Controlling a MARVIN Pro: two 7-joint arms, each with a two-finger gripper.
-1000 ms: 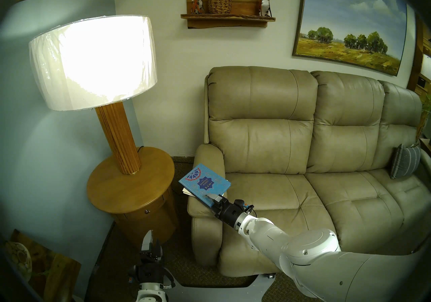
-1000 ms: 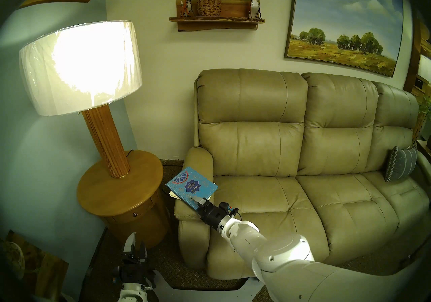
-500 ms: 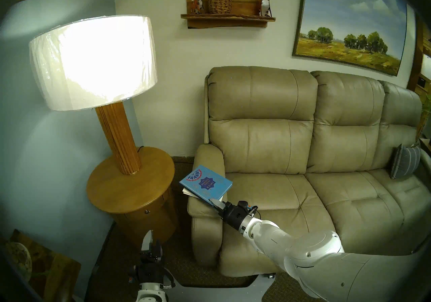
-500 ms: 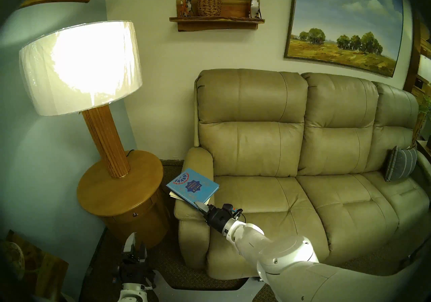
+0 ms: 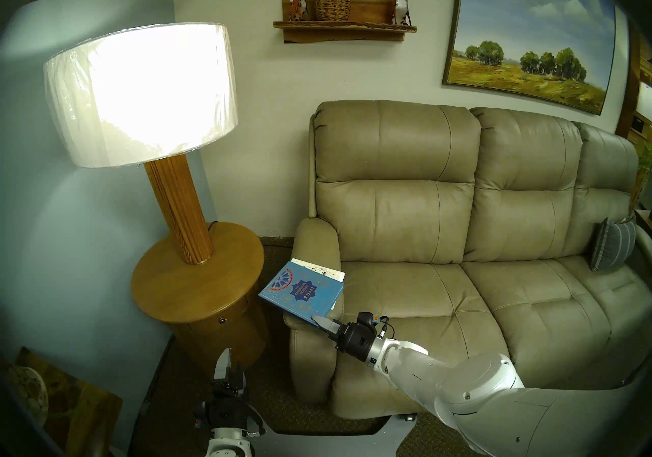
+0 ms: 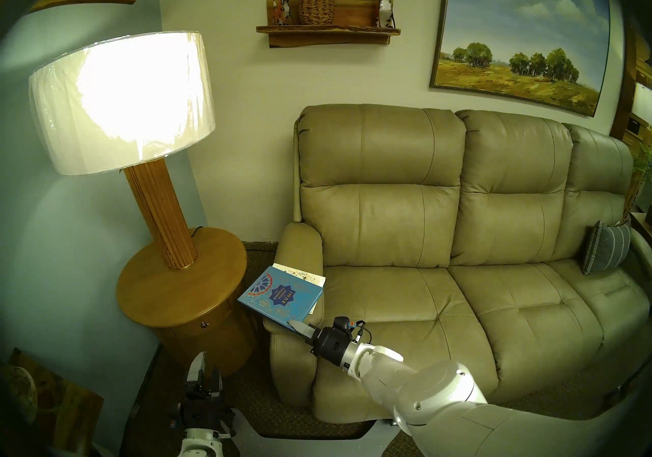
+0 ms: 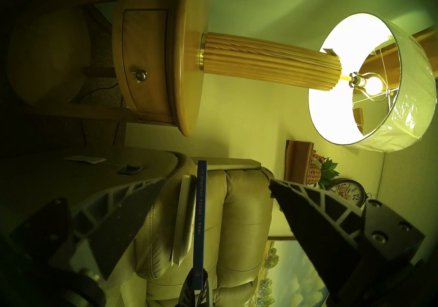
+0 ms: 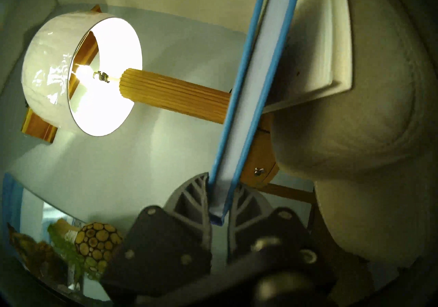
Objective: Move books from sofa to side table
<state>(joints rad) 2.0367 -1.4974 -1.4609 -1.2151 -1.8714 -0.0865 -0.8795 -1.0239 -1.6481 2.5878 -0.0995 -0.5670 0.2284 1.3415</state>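
The turquoise RUMI book [image 5: 301,292] hangs over the beige sofa's left armrest [image 5: 310,340], reaching towards the round wooden side table [image 5: 169,287]. My right gripper [image 5: 319,322] is shut on its near corner, which also shows in the right wrist view [image 8: 218,204]. The white book [image 5: 323,269] lies on the armrest beneath it, with only its far edge uncovered. In the left wrist view the blue spine [image 7: 201,216] stands a little off the white book [image 7: 183,216]. My left gripper [image 5: 229,366] is open and empty, low in front of the table.
A tall lit lamp [image 5: 180,206] with a wide shade [image 5: 141,93] stands on the back of the side table's top. A grey striped cushion [image 5: 612,244] lies at the sofa's far right. A wooden shelf [image 5: 344,27] hangs on the wall. Carpet lies between table and sofa.
My right gripper drew back towards me, pulling the blue book forward and left off the white book. The white book's far edge is now uncovered. The left arm has not moved.
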